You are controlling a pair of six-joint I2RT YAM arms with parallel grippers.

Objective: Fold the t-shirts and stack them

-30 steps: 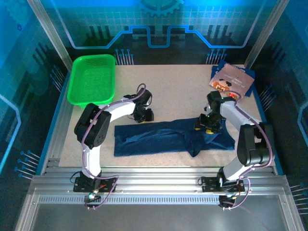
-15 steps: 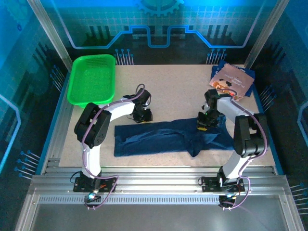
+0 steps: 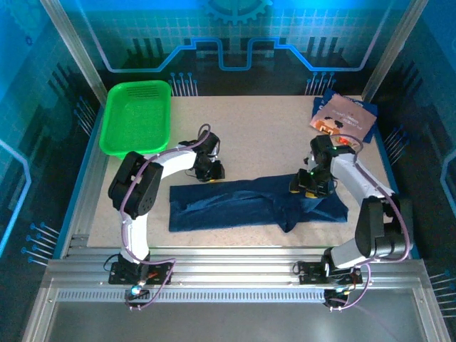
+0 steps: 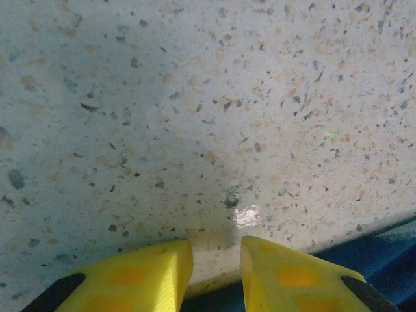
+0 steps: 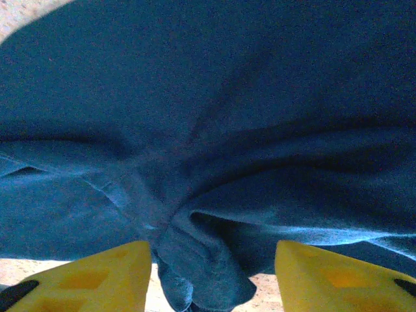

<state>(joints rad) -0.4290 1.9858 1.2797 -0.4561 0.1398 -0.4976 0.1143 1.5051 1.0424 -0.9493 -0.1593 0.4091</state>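
Observation:
A dark navy t-shirt (image 3: 242,203) lies in a long crumpled strip across the middle of the table. My left gripper (image 3: 211,172) is at its back edge, left of the middle. In the left wrist view that gripper (image 4: 216,244) has its yellow fingers a little apart over bare table, with the cloth's edge (image 4: 383,250) low between and beside them. My right gripper (image 3: 308,187) hangs over the shirt's right part. There its jaws (image 5: 214,250) stand wide, and a bunched fold of navy cloth (image 5: 214,117) lies loose between them. A second t-shirt (image 3: 344,117), folded with a pinkish-tan print up, rests at the back right corner.
A bright green mesh basket (image 3: 137,117) stands at the back left corner. The speckled tabletop (image 3: 256,135) stretches bare between the basket and the folded shirt. Aluminium rails (image 3: 235,274) run along the near edge by the arm bases.
The right arm's elbow swung inward and back out while its gripper stayed over the shirt's right part. The left gripper barely moved.

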